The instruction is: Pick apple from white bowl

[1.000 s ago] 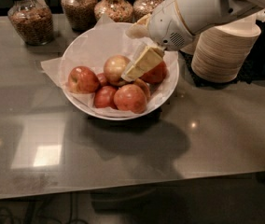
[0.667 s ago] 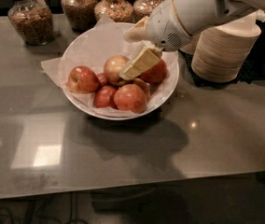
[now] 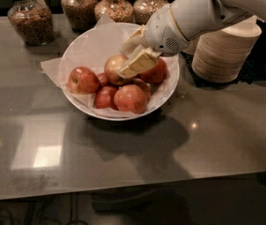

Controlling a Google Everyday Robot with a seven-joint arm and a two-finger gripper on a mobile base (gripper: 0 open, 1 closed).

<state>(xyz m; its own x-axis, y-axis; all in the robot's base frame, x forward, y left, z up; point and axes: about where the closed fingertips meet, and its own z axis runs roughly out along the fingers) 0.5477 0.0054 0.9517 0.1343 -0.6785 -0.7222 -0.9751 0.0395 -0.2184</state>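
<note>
My gripper is down in the white bowl, right at the big pale apple. It sits on the apple's right side and touches it, or nearly does. The gripper is open, not closed on the apple. The apple lies in the middle of the bowl, on top of the pile, and it has not been lifted. So I think the reach is done, and the grab and the lift are left.

Smaller red apples crowd around it: one on the left, two in front, and one behind the gripper. They could get bumped or roll. White paper lines the bowl and might snag. Behind the bowl stand jars of food. A stack of paper bowls is under the arm, near the bowl. All of it sits on a shiny gray counter.
</note>
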